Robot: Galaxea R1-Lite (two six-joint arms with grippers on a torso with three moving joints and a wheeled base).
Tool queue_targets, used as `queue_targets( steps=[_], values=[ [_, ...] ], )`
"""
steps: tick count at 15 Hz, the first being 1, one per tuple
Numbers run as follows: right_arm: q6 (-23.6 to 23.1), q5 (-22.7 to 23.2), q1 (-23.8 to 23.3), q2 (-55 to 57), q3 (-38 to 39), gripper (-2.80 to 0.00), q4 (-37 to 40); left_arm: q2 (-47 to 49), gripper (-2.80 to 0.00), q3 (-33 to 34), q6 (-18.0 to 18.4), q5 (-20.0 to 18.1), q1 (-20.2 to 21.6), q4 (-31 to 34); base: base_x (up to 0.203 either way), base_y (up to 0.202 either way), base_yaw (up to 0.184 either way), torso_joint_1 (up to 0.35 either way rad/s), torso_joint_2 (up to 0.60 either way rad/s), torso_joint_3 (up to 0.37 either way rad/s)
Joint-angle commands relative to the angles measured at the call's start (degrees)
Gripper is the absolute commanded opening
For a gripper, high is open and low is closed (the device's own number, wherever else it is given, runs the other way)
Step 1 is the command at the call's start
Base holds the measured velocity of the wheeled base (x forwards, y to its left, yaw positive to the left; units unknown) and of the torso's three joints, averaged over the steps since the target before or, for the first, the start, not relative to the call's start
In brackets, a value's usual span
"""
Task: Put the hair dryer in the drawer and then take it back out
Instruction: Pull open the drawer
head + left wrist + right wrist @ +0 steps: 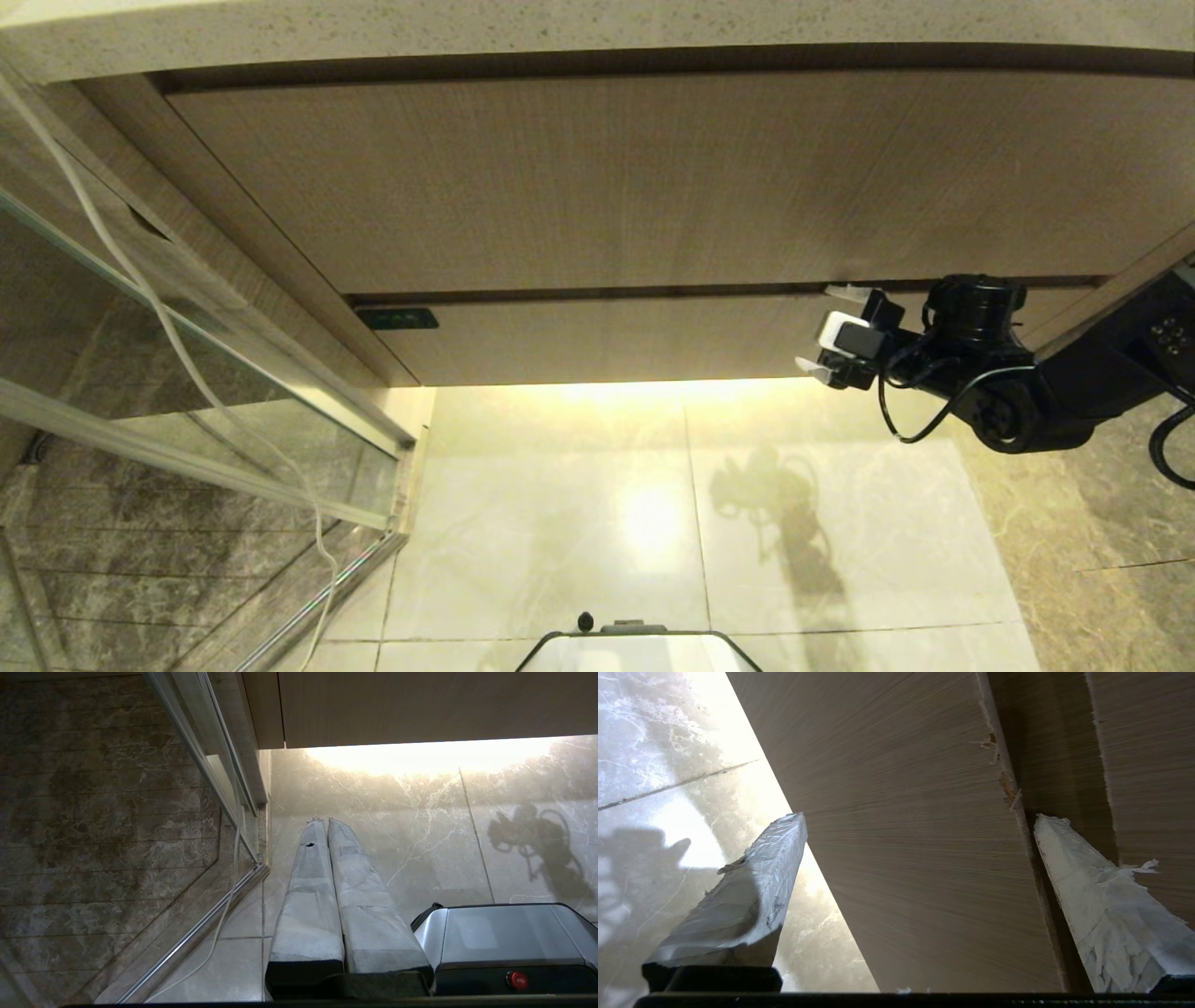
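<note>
Right gripper [826,336] spread wide and empty, fingers straddling the low drawer [616,341] front, upper finger [1092,891] at the gap under the taller panel [653,177]. Best hooked squarely behind the chipped top edge, then pulled straight out. Bare floor [653,523] ahead for travel; glass partition [187,373] well to the left. Left gripper [324,826] clenched, parked low. Hair dryer nowhere visible.

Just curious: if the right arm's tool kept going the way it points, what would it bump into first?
Probably the low wood-grain drawer front: the open right tool straddles it, one finger at the gap above.
</note>
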Motion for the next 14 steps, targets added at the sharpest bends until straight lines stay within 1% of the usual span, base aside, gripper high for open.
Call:
queue_targets(
  steps=[1,7,10,12,14],
  values=[
    [-0.32,0.09,-0.01,1.12,-0.73,0.0,-1.19,0.0,-2.8,0.09,0.0,0.0,0.0,0.0,0.0,0.0,0.0,0.0,0.0,0.0],
    [-0.23,0.06,-0.01,4.52,-2.95,0.0,-5.29,0.0,-2.8,0.01,0.0,0.0,0.0,0.0,0.0,0.0,0.0,0.0,0.0,0.0],
    [0.43,0.02,-0.01,6.17,-3.74,0.0,-4.9,0.0,-2.8,0.09,0.0,0.0,0.0,0.0,0.0,0.0,0.0,0.0,0.0,0.0],
    [1.9,-1.96,-0.01,6.62,-3.6,0.0,-4.1,0.0,-2.8,0.09,0.0,0.0,0.0,0.0,0.0,0.0,0.0,0.0,0.0,0.0],
    [3.34,-3.5,-0.01,6.26,-3.38,0.0,-0.61,-0.06,-2.8,0.09,0.0,0.0,0.0,0.0,0.0,0.0,0.0,0.0,0.0,0.0]
  ],
)
